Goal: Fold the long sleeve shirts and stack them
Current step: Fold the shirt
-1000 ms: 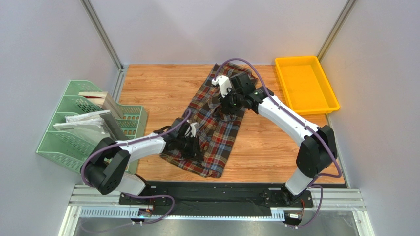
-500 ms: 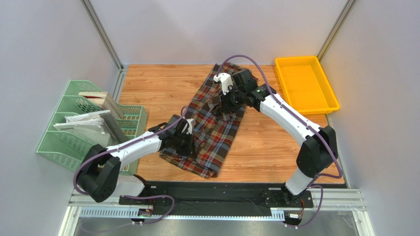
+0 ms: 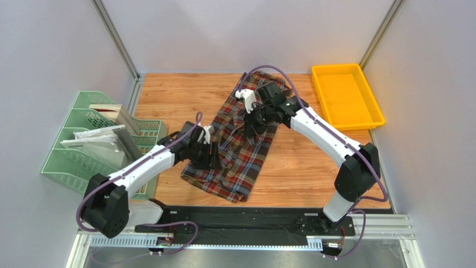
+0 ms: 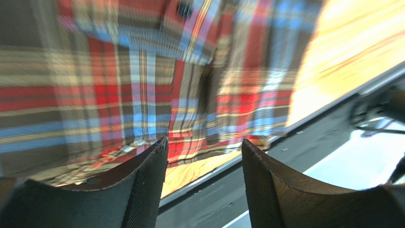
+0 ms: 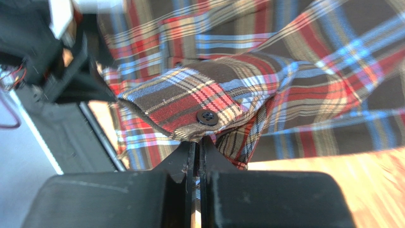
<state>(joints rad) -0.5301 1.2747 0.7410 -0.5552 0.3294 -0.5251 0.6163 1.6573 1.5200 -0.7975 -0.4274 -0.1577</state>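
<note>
A plaid long sleeve shirt (image 3: 241,152) in brown, red, blue and cream lies lengthwise on the wooden table, partly folded. My left gripper (image 3: 211,156) hovers over the shirt's left side, jaws open with nothing between the fingertips (image 4: 154,164); plaid cloth (image 4: 142,80) fills its wrist view. My right gripper (image 3: 252,120) is over the shirt's upper part, shut on a buttoned cuff (image 5: 199,111) of the sleeve, lifted off the cloth below. A black button (image 5: 207,117) sits just above the closed fingertips (image 5: 198,142).
A yellow tray (image 3: 346,96) stands at the back right. A green file rack (image 3: 98,139) with papers stands at the left edge. Bare wood (image 3: 313,167) lies to the right of the shirt. The black rail (image 3: 246,220) runs along the near edge.
My left gripper has let go of the shirt, opened, and pulled back to the left and up. My right gripper, still holding the cuff, shifted slightly left.
</note>
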